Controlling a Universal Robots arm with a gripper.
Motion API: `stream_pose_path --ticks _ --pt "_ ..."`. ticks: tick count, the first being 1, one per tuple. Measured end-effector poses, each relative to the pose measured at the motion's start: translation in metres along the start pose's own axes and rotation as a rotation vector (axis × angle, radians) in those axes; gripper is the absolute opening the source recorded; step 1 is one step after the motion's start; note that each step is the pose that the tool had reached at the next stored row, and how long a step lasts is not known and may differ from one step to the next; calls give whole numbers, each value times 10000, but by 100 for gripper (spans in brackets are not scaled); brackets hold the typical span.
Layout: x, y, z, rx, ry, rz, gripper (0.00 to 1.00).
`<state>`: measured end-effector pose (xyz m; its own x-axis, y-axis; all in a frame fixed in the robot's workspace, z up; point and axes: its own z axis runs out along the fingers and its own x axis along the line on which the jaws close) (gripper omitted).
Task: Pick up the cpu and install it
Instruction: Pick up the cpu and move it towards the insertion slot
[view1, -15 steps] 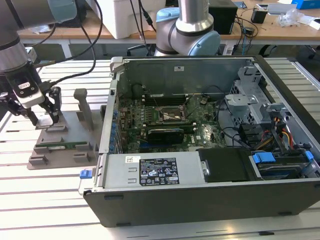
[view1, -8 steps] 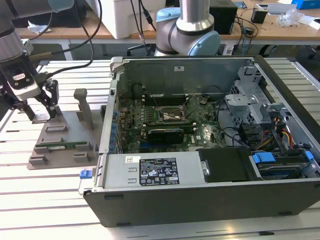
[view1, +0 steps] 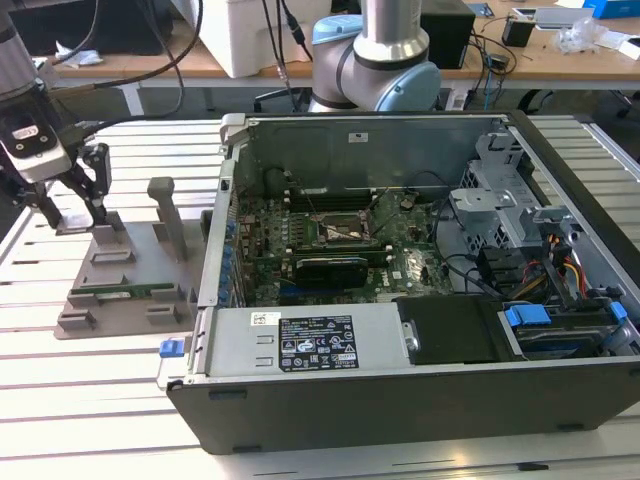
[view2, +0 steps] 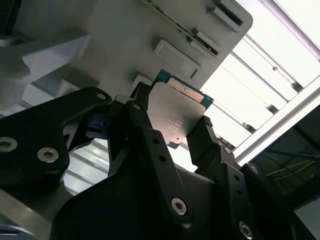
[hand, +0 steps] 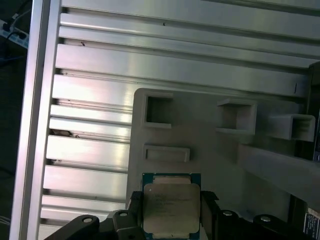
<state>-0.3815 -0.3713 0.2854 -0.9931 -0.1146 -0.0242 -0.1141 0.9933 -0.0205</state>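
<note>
Hand (view2: 172, 120): we see its black fingers pinching the flat, square, silver-topped cpu (hand: 171, 207) by opposite edges | Setting: above the grey moulded tray (view1: 130, 265) on the slatted metal tabletop (view1: 100, 400).

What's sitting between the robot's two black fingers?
The flat square silver cpu sits there, gripped by the black end effector, seen in both wrist views.
</note>
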Motion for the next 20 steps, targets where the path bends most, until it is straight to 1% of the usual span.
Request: stream_pose_path --ticks 2,5,7,11,13,16,17,20 --pt "-2 -2 -83 0 -1 0 55" --pt "-4 -3 -164 -1 -1 0 55" --pt "-6 -5 -246 -1 -2 0 55" --pt "-8 -7 -326 0 -1 0 55" --pt "-10 -8 -384 0 -1 0 55" --pt "-11 -9 -442 0 -1 0 55" --pt "-12 -10 -480 -1 -1 0 55" --pt "-13 -11 -525 0 -1 0 55"
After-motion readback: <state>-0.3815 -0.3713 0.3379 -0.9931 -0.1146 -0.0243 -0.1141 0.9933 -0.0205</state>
